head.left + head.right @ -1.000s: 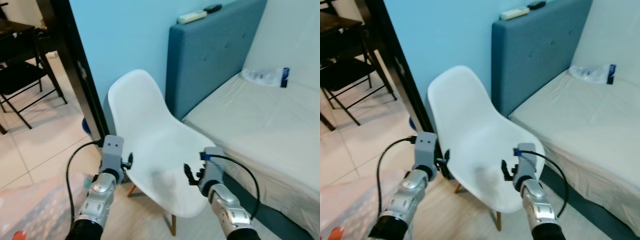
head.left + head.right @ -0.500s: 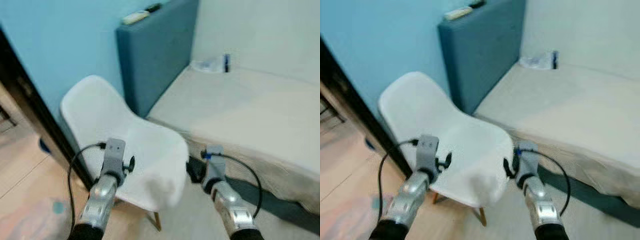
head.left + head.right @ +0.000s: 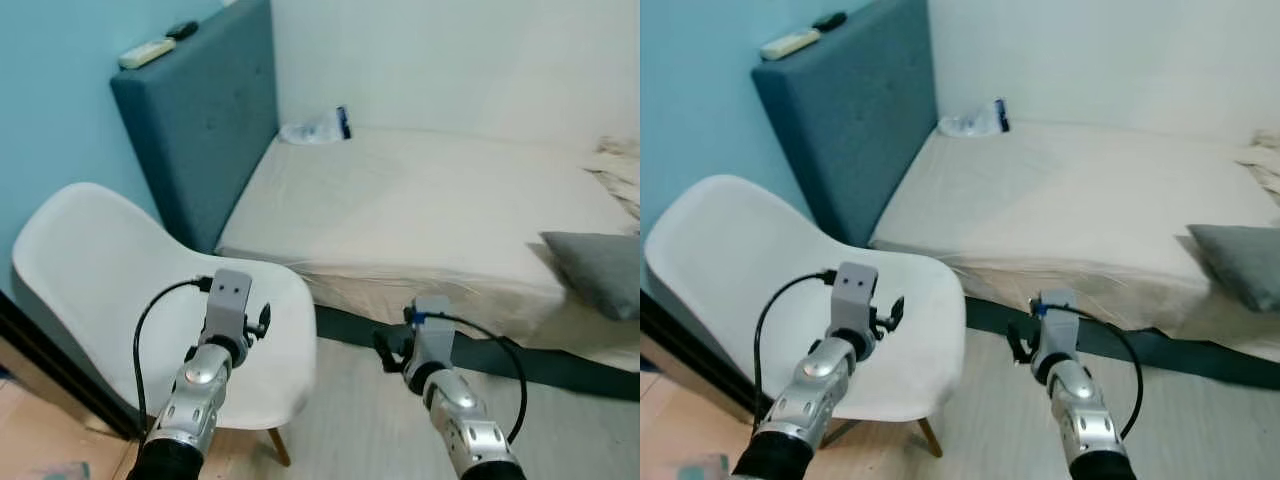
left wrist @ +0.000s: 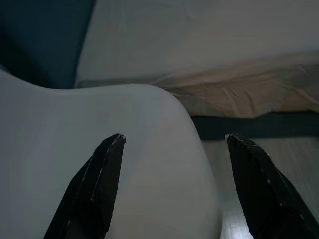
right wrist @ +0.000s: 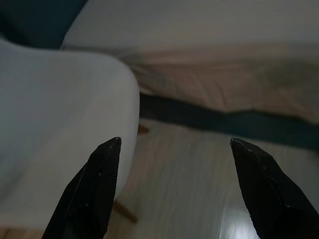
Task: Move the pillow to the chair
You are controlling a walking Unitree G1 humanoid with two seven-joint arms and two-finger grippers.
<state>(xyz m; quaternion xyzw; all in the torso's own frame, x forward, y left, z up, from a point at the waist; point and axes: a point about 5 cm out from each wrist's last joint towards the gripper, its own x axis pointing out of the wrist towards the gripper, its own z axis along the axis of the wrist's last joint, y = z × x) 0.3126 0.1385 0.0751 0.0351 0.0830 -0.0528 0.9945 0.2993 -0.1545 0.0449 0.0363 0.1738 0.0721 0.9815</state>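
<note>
I've got both arms raised in front of me, nothing in either; left gripper has its fingers spread wide, tips well apart, hanging above the seat of the white shell chair w/o touching it; in the left wrist view the seat's front edge curves between the two black fingers, bed and dark base strip beyond.

Right gripper is spread just as wide, empty, held over the pale wood floor in the gap between chair and bed; its wrist view has the chair edge on one side, a wooden chair leg below it, the bed's dark base band across the middle; that view's a bit blurred.

Grey pillow lies on the bed at its near right edge, well apart from both grippers and from the chair; partly cut off by the frame edge.

Chair sits at my left, near the blue upholstered headboard; light remote and a dark one on top of the headboard; clear plastic packet w/ dark label on the mattress in the far corner by the wall; crumpled light cloth at far right of the bed.
</note>
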